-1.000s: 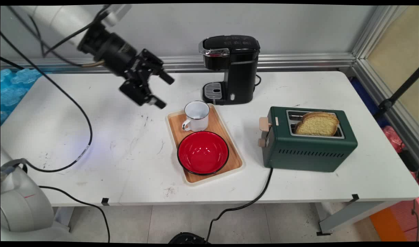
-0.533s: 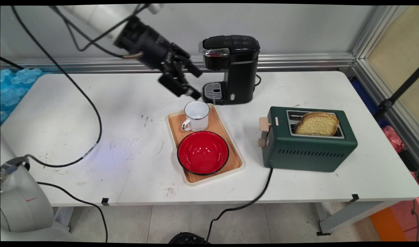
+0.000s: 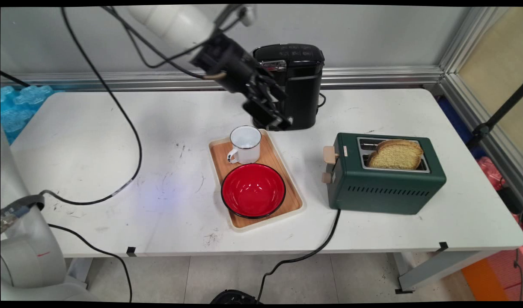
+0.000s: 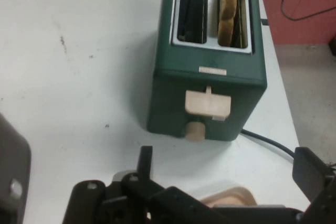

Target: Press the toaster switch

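A white table point(image 3: 94, 128) is seen from above, with a black two-finger gripper point(image 3: 275, 112) held in the air above its far middle, in front of a black coffee machine point(image 3: 298, 81) that stands by the back wall. The gripper's two fingers are spread wide apart and nothing is held between them. Just below the gripper in the main view, a wooden tray point(image 3: 287, 188) with a pale rim lies on the table; a white enamel mug point(image 3: 245, 144) is set on its far end and a red bowl point(image 3: 253, 190) with a dark rim on its near end, close beside each other. To the right of the tray, apart from it, a dark green toaster point(image 3: 383, 184) is placed, its beige lever point(image 3: 329, 155) and knob facing the tray. A slice of toast point(image 3: 396, 155) stands upright in the slot nearer the camera, the other slot being bare. In the hand view the toaster point(image 4: 210, 61) is seen end-on beyond the open fingers, the bread point(image 4: 227, 6) in its right-hand slot, and a black power cord point(image 4: 265, 141) runs from its base
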Available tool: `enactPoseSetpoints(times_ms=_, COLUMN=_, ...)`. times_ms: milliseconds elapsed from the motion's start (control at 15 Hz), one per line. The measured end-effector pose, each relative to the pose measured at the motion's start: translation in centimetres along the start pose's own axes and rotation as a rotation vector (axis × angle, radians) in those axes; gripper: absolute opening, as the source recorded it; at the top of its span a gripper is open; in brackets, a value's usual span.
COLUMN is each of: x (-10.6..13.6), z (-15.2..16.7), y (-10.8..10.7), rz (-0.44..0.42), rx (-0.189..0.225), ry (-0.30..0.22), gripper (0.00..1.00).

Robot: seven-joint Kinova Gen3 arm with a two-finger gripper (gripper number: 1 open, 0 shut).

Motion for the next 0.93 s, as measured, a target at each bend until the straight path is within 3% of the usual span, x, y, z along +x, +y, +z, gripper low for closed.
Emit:
enactPoseSetpoints(times_ms=267, x=1.8, z=3.2, y=0.0, rz=0.015, rx=-0.003, ry=-0.019, gripper=1.00)
enactPoseSetpoints(times_ms=333, x=2.2, z=4.0, y=0.0, rz=0.020, rx=-0.003, ry=-0.024, gripper=0.00)
enactPoseSetpoints(times_ms=933, x=4.1, z=8.9, y=-0.1, rz=0.064, rx=-0.021, ry=-0.079, gripper=0.00)
